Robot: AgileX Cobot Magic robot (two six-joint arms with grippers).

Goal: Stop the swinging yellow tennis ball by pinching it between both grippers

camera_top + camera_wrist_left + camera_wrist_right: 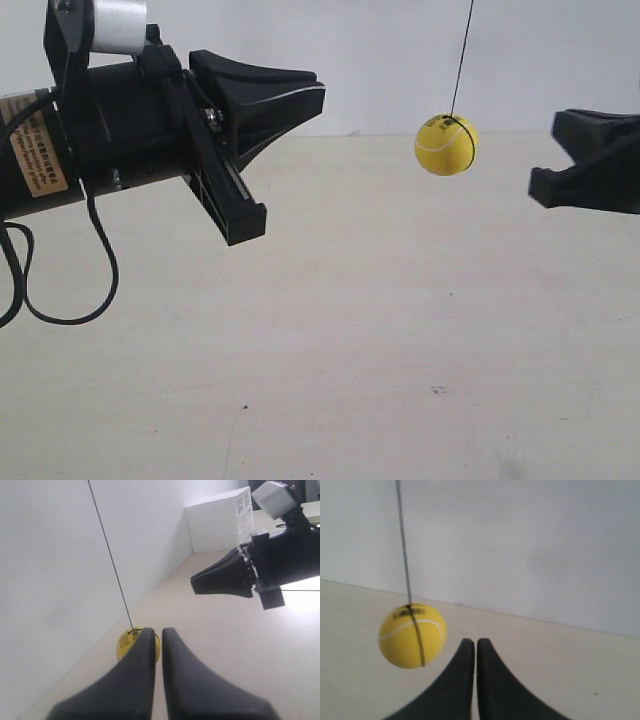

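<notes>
**Plainly hanging free: the yellow tennis ball between two arms**

Up close, the yellow tennis ball (412, 635) is showing bright felt, a white curved seam and a short line of dark print near its top, too small to read. A thin dark string (462, 60) is running straight up from it and out of the picture. The ball is hanging above the table (350, 350), touching nothing.

In the exterior view it is sitting between the two arms, apart from both and nearer the arm at the exterior view's right. The right end effector (471, 642) is showing its two black fingers drawn together, with only a hairline slit between them and the ball just beside the tips. The left end effector (157, 632) is likewise pressed together but for a narrow slit, and one fingertip is hiding part of the ball.

The arm at the exterior view's left is carrying a tan label (40, 150) whose small dark print is not readable. It is also carrying a silver-grey block (120, 25), and a black cable (100, 270) is looping down from it.

The table is showing a pale beige, matte top with a few dark specks. A plain white wall (400, 60) is rising behind it. A white drawer unit (220, 522) is standing against that wall in the left wrist view.
</notes>
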